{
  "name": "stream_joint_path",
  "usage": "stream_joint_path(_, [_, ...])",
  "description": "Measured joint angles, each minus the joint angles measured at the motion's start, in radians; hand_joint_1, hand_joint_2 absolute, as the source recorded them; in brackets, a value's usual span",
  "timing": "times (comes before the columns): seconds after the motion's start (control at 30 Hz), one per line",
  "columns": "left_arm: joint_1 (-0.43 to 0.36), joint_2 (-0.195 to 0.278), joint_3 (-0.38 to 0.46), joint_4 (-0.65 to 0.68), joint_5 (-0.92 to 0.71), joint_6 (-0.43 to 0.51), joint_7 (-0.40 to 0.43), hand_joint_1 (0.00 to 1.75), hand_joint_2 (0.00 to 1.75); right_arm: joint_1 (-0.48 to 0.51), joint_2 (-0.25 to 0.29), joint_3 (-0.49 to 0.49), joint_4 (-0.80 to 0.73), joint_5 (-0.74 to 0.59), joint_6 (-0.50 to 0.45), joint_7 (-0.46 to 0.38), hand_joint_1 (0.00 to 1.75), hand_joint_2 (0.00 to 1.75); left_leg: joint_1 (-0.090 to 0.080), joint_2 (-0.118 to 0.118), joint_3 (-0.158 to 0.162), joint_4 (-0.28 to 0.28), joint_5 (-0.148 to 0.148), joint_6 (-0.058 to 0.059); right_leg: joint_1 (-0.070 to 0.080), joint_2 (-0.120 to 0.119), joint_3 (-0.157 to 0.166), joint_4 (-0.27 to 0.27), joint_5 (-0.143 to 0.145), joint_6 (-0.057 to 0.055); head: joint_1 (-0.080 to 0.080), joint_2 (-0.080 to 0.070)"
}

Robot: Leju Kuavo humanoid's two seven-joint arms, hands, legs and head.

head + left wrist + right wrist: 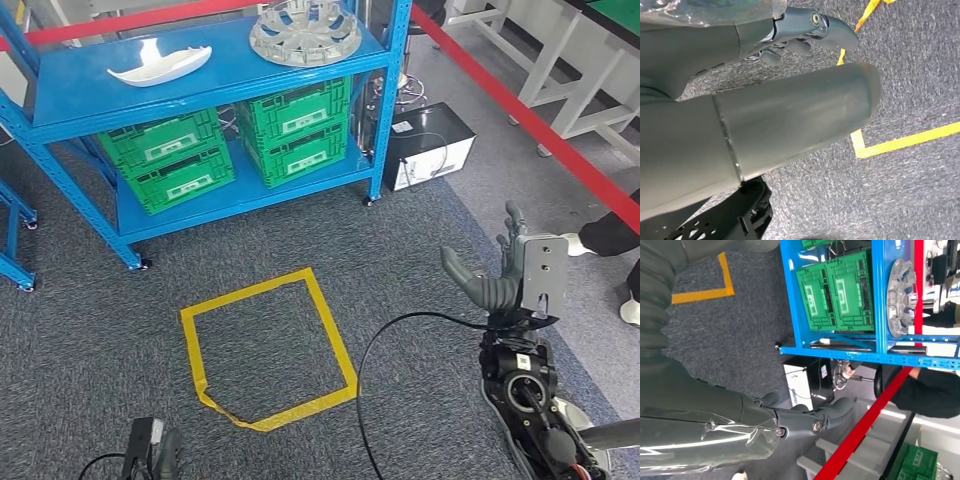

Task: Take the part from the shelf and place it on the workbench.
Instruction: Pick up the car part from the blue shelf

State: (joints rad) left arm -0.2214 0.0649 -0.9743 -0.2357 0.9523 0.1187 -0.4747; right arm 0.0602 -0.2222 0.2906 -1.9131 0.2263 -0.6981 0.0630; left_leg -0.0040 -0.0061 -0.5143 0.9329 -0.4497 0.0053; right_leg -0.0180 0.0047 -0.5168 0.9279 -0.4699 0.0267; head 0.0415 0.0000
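Note:
On the top board of the blue shelf (53, 95) lie a white curved part (158, 65) and a silver wheel cover (306, 32). The right wrist view also catches the wheel cover (900, 297). My right hand (502, 275) is raised at the right over the carpet, well short of the shelf. Its fingers (810, 422) are stretched out and hold nothing. My left hand (151, 450) hangs low at the bottom left. Its thumb (791, 115) and fingers (810, 30) are apart over the carpet, with nothing between them.
Green crates (170, 160) fill the lower shelf board. A black and white box (430, 145) stands right of the shelf. A yellow tape square (332, 330) marks the grey carpet. A red barrier tape (528, 120) runs along the right, with a person's shoe (630, 310) beyond it.

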Motion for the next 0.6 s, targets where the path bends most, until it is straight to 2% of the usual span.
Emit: stream_joint_path(0.6, [0.031,-0.001,0.002,-0.002,-0.016,0.008,0.035,0.0,0.0,0.005,-0.004,-0.014,-0.001,-0.047,0.0,0.0,0.0,1.75,-0.001,0.0,-0.001,0.002,-0.001,0.001,-0.002,0.0,0.0,-0.001,0.0,0.001,0.0,0.0])
